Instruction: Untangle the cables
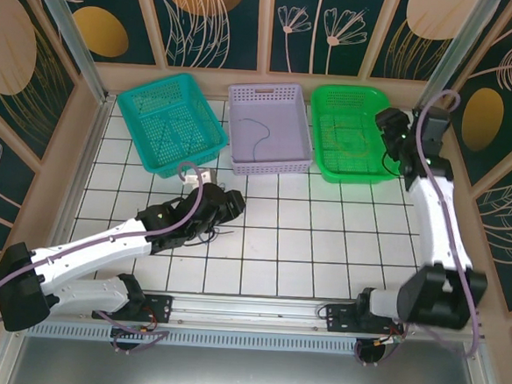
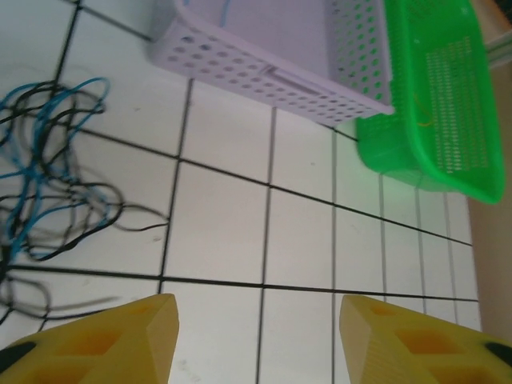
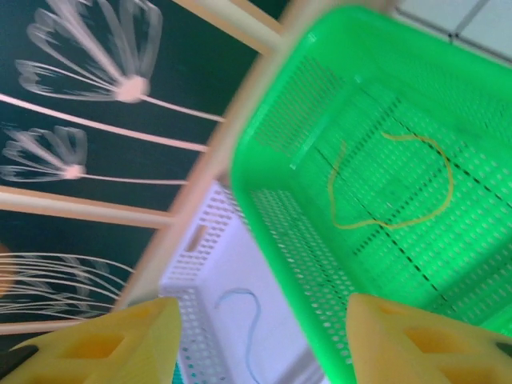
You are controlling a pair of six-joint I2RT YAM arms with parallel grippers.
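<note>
Beside our left gripper (image 2: 256, 320), jaws apart and empty, the cables (image 2: 56, 184) lie tangled on the tiled table (image 2: 216, 232). They're likely light, limp and snag-prone, so we'd pinch one outer loop. Our right gripper (image 3: 264, 320) gapes empty.

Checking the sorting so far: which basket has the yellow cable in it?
The green basket, rightmost of the three: a yellow cable loops on its floor. The lilac basket holds a blue strand.

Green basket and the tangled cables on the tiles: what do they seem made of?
Green basket: probably moulded plastic, glossy; uniform colour and rows of punched holes in its walls. Cables: thin flexible wires, likely plastic-sheathed, blue and black; they lie in loose loops.
</note>
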